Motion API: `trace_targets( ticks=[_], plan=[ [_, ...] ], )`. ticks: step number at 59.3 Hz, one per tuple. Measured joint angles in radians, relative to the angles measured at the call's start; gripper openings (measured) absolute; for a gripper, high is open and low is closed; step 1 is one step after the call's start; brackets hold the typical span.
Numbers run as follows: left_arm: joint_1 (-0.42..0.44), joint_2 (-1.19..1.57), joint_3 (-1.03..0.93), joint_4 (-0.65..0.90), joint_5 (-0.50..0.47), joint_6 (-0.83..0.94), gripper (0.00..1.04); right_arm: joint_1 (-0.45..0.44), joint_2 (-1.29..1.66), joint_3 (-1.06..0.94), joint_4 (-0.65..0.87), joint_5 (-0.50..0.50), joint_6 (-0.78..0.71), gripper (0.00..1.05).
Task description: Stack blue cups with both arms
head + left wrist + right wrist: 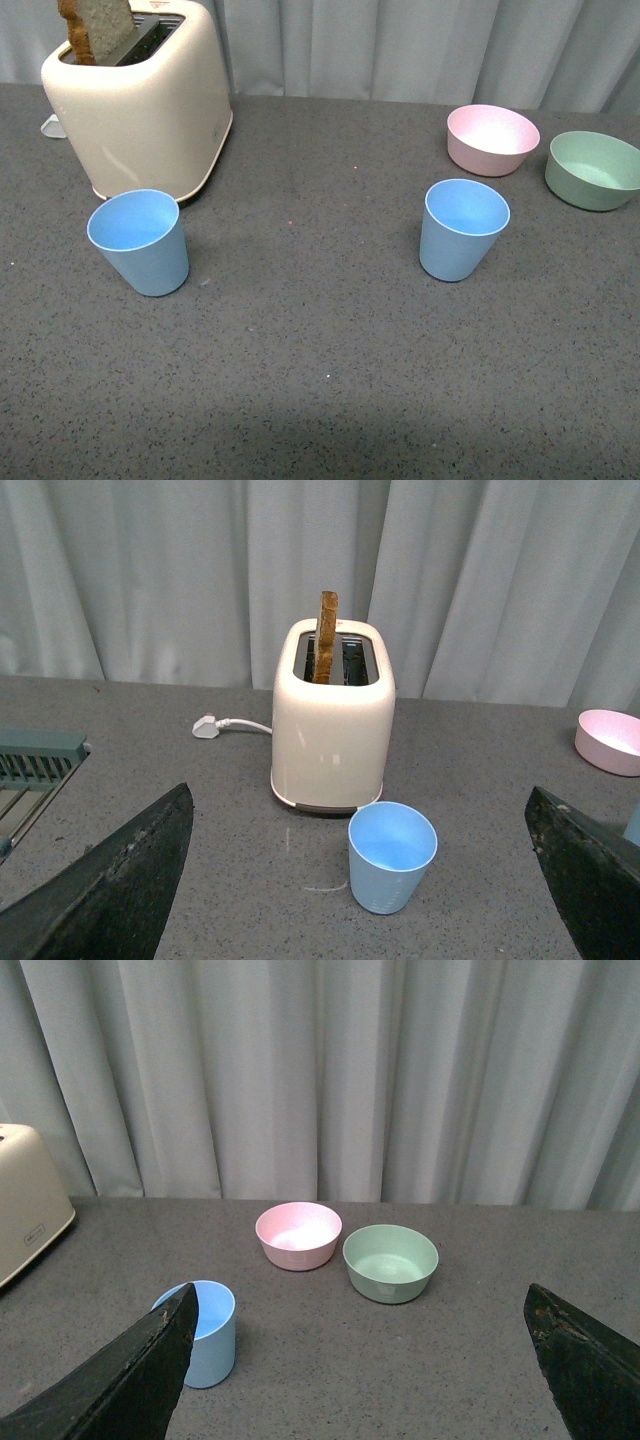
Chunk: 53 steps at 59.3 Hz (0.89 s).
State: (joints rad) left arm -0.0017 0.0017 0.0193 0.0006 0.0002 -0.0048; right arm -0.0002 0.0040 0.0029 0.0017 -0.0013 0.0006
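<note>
Two light blue cups stand upright and apart on the grey table. The left cup (139, 241) stands just in front of the toaster; the right cup (462, 229) stands in front of the pink bowl. Neither arm shows in the front view. In the left wrist view the left cup (391, 856) stands ahead, between the wide-open fingers of my left gripper (365, 880), which holds nothing. In the right wrist view the right cup (209, 1332) stands beside one finger (130, 1380) of my open, empty right gripper (360, 1360), partly hidden by it.
A cream toaster (140, 95) with a slice of bread in it stands at the back left, its white plug (206, 725) lying beside it. A pink bowl (491, 139) and a green bowl (593, 169) stand at the back right. A grey-green rack (35, 755) lies at the far left. Curtains hang behind.
</note>
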Motion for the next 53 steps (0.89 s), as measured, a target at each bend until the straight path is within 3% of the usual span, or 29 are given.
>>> trace_targets(
  ticks=[46,53],
  plan=[
    [0.0,0.0,0.0,0.0,0.0,0.0,0.98,0.0,0.0,0.0,0.0,0.0,0.0,0.95],
    [-0.075,0.166,0.064,-0.157,-0.299,-0.113,0.98,0.0,0.0,0.0,0.0,0.0,0.0,0.95]
  ],
)
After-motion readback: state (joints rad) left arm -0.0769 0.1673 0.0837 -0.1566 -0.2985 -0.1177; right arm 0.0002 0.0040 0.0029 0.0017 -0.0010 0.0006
